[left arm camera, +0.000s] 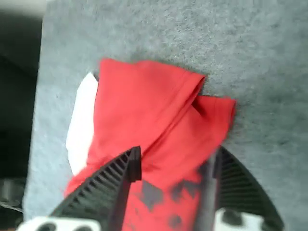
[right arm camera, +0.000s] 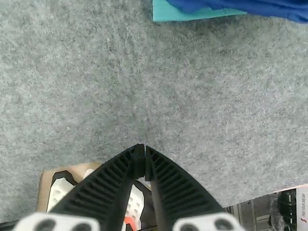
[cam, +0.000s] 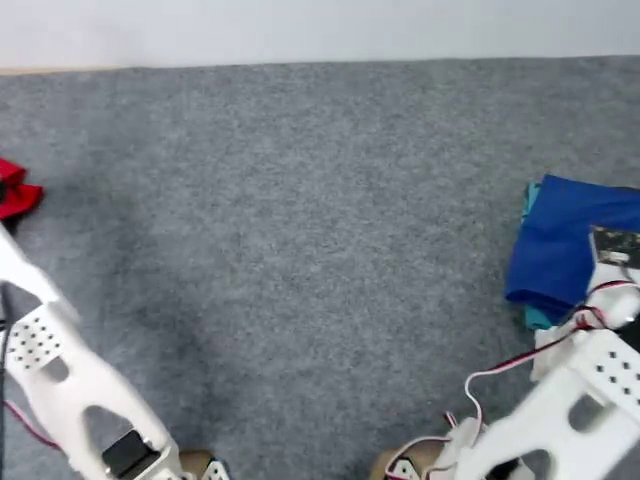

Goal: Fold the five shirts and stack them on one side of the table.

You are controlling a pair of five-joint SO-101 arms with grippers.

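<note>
1. Grey felt table (cam: 300, 200), pale wall (cam: 300, 25) along its far edge.
2. Red shirt (left arm camera: 144, 115) is bunched at the table's left edge, lying on a white shirt (left arm camera: 82, 115).
3. Left gripper (left arm camera: 173, 166) is over the red shirt, jaws spread and straddling the cloth.
4. Blue shirt (cam: 565, 245) is folded on a teal shirt (right arm camera: 192, 13) at the right edge.
5. Right gripper (right arm camera: 144, 154) is clenched with nothing in it, above bare felt near the blue shirt.
6. White right arm (cam: 570, 400) overlaps the stack's near corner.

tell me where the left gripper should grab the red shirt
Probably the raised fold ridge across the red shirt, from straight above. It stands proud of the flatter cloth, so it can be pinched from both sides, and the open left gripper hangs over it.
</note>
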